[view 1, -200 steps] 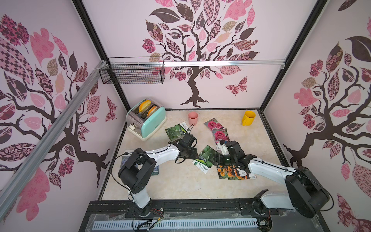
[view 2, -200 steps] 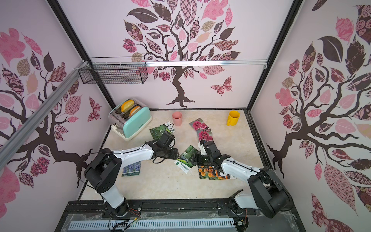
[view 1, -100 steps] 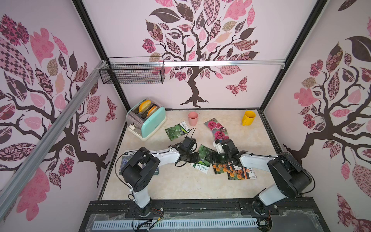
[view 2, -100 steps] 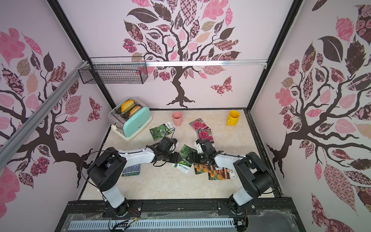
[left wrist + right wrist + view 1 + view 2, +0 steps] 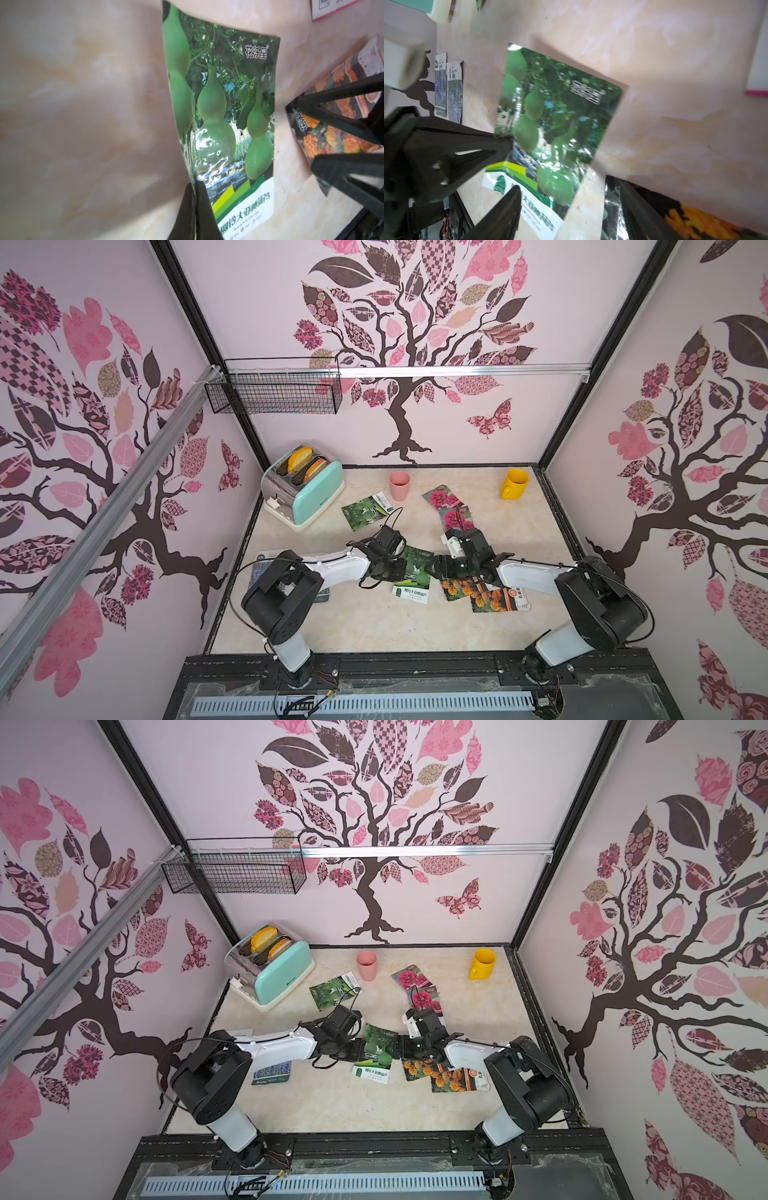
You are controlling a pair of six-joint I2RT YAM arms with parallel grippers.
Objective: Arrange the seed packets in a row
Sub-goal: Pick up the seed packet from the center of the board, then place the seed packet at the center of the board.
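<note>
A green gourd seed packet (image 5: 415,572) (image 5: 224,116) lies mid-table. My left gripper (image 5: 401,568) (image 5: 196,199) is shut on its left long edge, which is raised a little. The right gripper (image 5: 440,570) (image 5: 569,187) stands open at the packet's opposite side, over a marigold packet (image 5: 461,587). A second marigold packet (image 5: 498,599) overlaps it. Two magenta flower packets (image 5: 446,499) and another gourd packet (image 5: 365,510) lie farther back. Lavender packets (image 5: 272,1073) sit under the left arm, partly hidden.
A mint toaster (image 5: 305,485) stands at the back left, a pink cup (image 5: 400,485) at the back middle and a yellow mug (image 5: 514,484) at the back right. A wire basket (image 5: 274,391) hangs on the rear wall. Walls enclose three sides.
The left gripper dipped to the gourd packet and shut on its edge. The right arm drew in leftward to the packet's other side, jaws still open.
</note>
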